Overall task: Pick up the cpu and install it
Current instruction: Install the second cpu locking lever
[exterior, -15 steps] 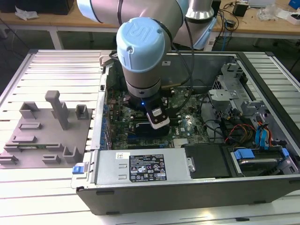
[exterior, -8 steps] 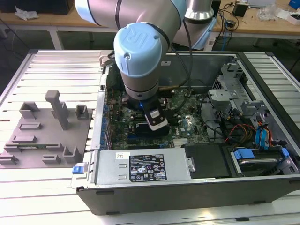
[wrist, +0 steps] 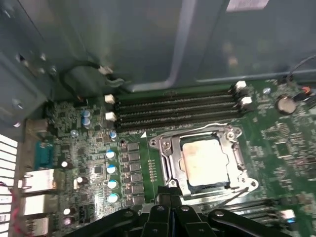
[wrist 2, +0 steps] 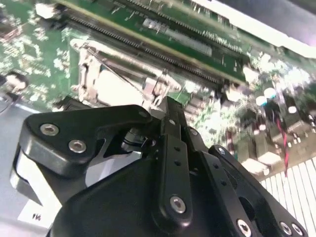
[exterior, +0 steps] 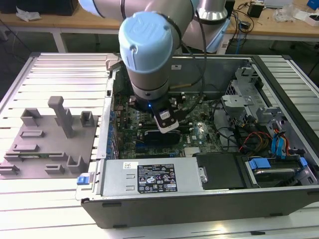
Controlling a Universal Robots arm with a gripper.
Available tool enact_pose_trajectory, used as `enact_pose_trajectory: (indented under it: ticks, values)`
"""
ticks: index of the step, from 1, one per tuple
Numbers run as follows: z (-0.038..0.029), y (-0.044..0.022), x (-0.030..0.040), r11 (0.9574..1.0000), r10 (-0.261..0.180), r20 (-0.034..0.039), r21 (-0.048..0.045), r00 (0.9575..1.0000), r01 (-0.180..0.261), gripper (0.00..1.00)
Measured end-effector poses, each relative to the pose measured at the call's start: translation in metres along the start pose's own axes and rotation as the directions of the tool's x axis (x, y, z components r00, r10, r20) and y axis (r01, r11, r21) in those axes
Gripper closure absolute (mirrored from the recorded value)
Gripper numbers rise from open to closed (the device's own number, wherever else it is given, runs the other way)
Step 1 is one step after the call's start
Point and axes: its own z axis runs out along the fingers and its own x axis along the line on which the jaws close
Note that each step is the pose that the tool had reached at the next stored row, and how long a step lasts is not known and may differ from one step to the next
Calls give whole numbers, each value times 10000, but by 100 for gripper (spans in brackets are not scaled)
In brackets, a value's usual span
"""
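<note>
Cpu [wrist: 205,161] already seated inside socket frame [wrist: 165,165] on motherboard [wrist: 94,163] — pickup and placement look done. Claw [wrist: 170,205] hovers just at socket's 6 o'clock edge, fingers pressed together, holding nothing. Socket retention frame appears unlatched — clamping left.

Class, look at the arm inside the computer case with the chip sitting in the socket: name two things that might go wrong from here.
1. The cpu lies in the socket frame with the claw close beside it; a small sideways move might knock it askew.
2. The memory slots run right beside the socket, so a drifting claw may strike them.
</note>
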Motion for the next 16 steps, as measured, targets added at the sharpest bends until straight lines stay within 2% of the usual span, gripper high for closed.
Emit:
enact_pose_trajectory:
  ticks: [4,6,9,10,14,16]
  values:
    - [-189,77,-10,10000,6,3,12,10000,-6,89]
    - [-197,82,-22,10000,13,8,9,10000,-13,89]
    - [-185,96,-157,10000,32,14,9,10000,-32,89]
    - [-185,91,-181,10000,42,17,10,10000,-42,89]
    - [-211,-11,-213,10000,92,-4,18,10000,-92,89]
    - [-155,-70,-250,9999,100,-1,18,9999,-100,89]
